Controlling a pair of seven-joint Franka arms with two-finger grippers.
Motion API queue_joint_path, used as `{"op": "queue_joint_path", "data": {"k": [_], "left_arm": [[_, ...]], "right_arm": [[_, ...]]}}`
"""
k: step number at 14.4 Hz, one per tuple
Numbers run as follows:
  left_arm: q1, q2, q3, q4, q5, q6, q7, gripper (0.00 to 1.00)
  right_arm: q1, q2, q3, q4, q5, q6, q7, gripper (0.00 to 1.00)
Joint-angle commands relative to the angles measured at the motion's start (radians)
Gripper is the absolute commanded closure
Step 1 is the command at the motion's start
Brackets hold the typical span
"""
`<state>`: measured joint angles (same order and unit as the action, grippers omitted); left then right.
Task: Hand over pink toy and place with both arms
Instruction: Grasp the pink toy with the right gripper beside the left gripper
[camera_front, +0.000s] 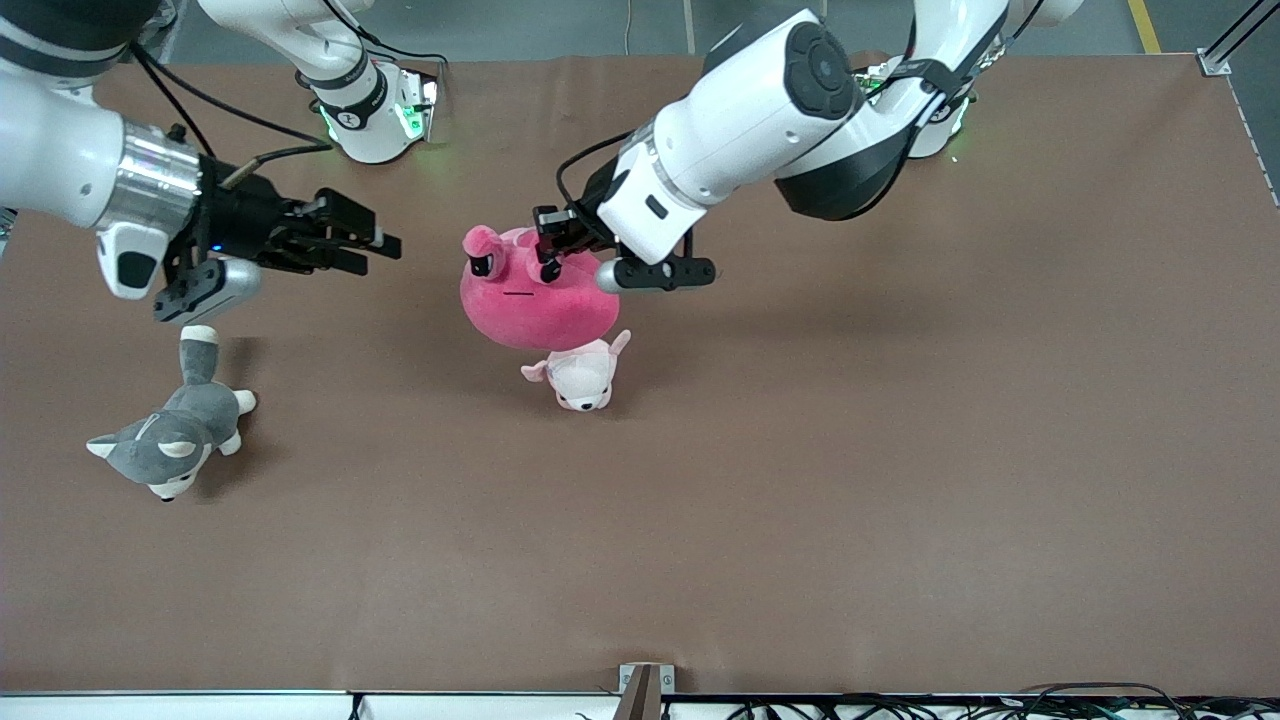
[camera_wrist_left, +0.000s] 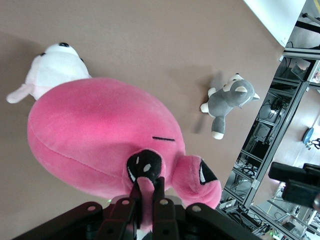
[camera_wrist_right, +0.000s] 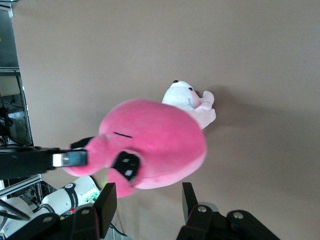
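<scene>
Over the surface (camera_front: 900, 450) toward the right arm's end, above the husky plush (camera_front: 170, 440), the right tool (camera_front: 365, 243) waits with fingers apart, aimed at the pink toy (camera_front: 530, 300). The toy hangs in the air above the small pale plush (camera_front: 580, 375), clamped at its top by the left tool (camera_front: 548, 245). So the pickup looks done; the handover and placing remain.

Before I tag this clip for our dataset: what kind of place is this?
Probably a robotics lab or test cell: two bench-mounted arms work over a brown-covered table, metal framing and cables ring its edge, and only plush toys like the pink toy are there.
</scene>
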<state>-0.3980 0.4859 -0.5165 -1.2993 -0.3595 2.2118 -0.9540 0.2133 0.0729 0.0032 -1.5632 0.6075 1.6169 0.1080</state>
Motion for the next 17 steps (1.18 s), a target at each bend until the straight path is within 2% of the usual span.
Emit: {"op": "queue_joint_path", "data": {"k": [1, 3, 6, 14, 15, 17], "left_arm": [[-0.013, 0.013, 0.004, 0.026, -0.001, 0.011, -0.006, 1.0], [-0.013, 0.01, 0.004, 0.025, -0.001, 0.011, -0.006, 1.0], [-0.013, 0.01, 0.004, 0.025, -0.001, 0.011, -0.006, 1.0], [-0.012, 0.008, 0.004, 0.025, 0.001, 0.011, -0.005, 1.0], [-0.013, 0.008, 0.004, 0.025, 0.001, 0.011, -0.005, 1.0], [-0.012, 0.007, 0.004, 0.025, 0.002, 0.011, -0.005, 0.99]], "right_arm": [[0.041, 0.013, -0.009, 0.006, 0.002, 0.008, 0.009, 0.39], [0.079, 0.024, -0.009, 0.005, -0.012, 0.012, 0.007, 0.39], [0.142, 0.027, -0.008, 0.0, -0.119, 0.037, 0.016, 0.39], [0.175, 0.067, -0.008, -0.003, -0.124, 0.049, 0.019, 0.39], [0.173, 0.074, -0.008, -0.003, -0.124, 0.055, 0.015, 0.5], [0.176, 0.08, -0.008, -0.005, -0.124, 0.054, 0.013, 0.9]]}}
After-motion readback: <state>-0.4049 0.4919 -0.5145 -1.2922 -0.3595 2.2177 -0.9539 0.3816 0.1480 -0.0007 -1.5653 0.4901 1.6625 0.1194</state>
